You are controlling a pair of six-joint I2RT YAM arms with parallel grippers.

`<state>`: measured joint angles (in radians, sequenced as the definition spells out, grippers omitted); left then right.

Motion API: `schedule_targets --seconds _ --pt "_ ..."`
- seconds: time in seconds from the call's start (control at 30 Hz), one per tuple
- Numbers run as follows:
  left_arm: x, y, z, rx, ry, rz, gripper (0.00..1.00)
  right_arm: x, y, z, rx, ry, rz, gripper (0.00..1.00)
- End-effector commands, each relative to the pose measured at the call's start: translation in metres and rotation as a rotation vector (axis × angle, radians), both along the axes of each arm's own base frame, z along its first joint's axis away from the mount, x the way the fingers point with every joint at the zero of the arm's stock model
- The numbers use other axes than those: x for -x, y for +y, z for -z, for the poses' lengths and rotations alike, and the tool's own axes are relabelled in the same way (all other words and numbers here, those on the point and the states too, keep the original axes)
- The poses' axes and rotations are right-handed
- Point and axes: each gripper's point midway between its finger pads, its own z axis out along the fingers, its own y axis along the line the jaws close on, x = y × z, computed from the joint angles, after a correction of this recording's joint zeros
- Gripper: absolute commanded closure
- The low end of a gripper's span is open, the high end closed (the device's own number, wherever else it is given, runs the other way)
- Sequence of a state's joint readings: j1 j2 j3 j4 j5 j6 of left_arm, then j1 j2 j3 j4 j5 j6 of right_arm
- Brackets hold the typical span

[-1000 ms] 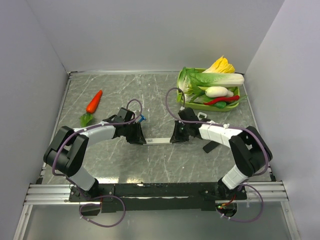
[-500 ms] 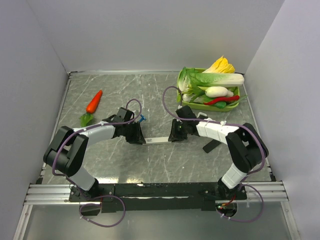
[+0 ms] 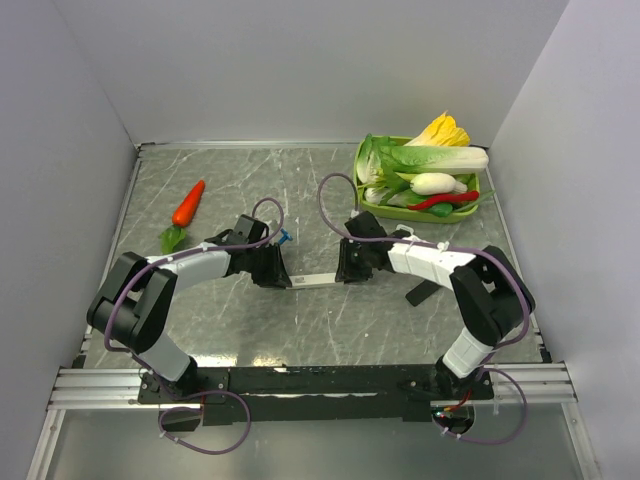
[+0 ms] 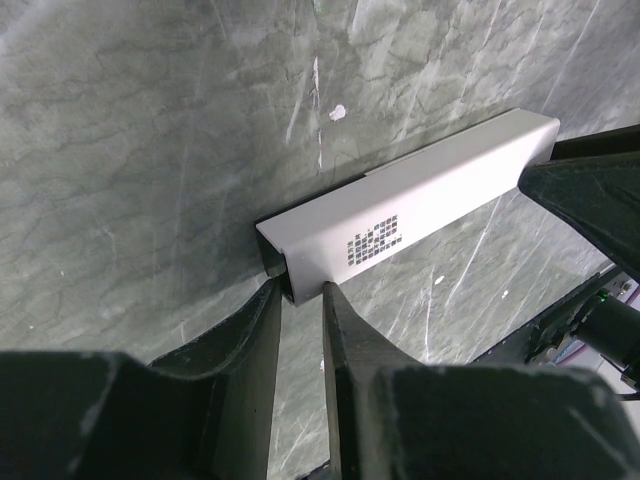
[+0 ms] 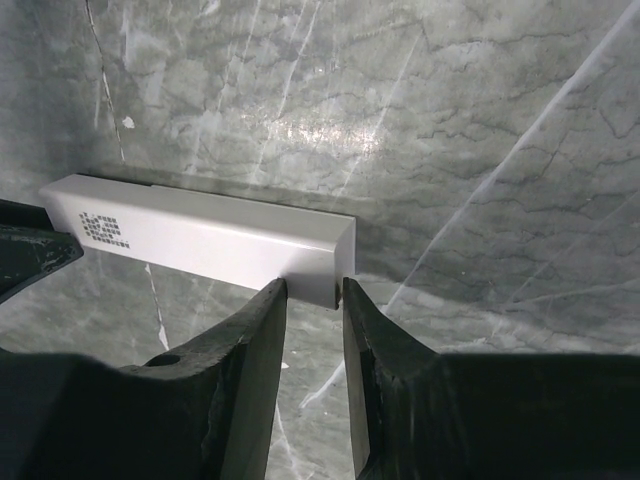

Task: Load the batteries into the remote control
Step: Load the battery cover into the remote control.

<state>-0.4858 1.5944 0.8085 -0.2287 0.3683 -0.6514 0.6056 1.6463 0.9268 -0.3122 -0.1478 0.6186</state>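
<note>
Since a second earlier, the right gripper (image 3: pixel 342 275) had edged inward along the remote control (image 3: pixel 312 281) toward the left gripper (image 3: pixel 283 279), and its purple cable (image 3: pixel 321 200) had looped higher. The left arm had kept its place.

From above, the remote was only a thin white strip spanning the gap between the two grippers, its ends hidden under their black bodies. The wrist cameras showed what that view hid. The left gripper's fingers (image 4: pixel 345 340) were drawn to a narrow slit and nipped the end corner of the remote nearest them. A dotted printed label sat just beyond the tips, and the opposite gripper was a dark wedge at the far end of the bar. The right gripper's fingers (image 5: pixel 262 330) were likewise nearly together, pinching the square end on their side. The label lay at the bar's far end from them.

The table (image 3: pixel 320 190) lay open ahead of both grippers and between them and the arm bases. A small blue piece (image 3: pixel 285 237) sat just beyond the left gripper, with a carrot (image 3: pixel 188 203) well out to its left. A green tray (image 3: pixel 400 213) of vegetables stood beyond the right gripper, near the table's far right corner. A black remote (image 3: pixel 421 293) lay beside the right forearm, behind the gripper.
</note>
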Motion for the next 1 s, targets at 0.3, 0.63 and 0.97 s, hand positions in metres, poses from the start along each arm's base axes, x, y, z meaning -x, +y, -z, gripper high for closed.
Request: schedule_targets --seconds 0.3,0.63,0.97 --pt "-0.003 -0.007 -0.002 0.019 -0.025 -0.005 0.75 0.023 -0.007 0.033 0.221 0.066 -0.099 0.00" --pt "-0.004 -0.005 -0.001 0.011 -0.028 -0.011 0.76 0.010 -0.008 0.004 0.237 -0.031 -0.080 0.00" --pt "-0.005 -0.004 0.000 -0.001 -0.031 -0.010 0.76 -0.011 -0.003 -0.024 0.266 -0.098 -0.083 0.00"
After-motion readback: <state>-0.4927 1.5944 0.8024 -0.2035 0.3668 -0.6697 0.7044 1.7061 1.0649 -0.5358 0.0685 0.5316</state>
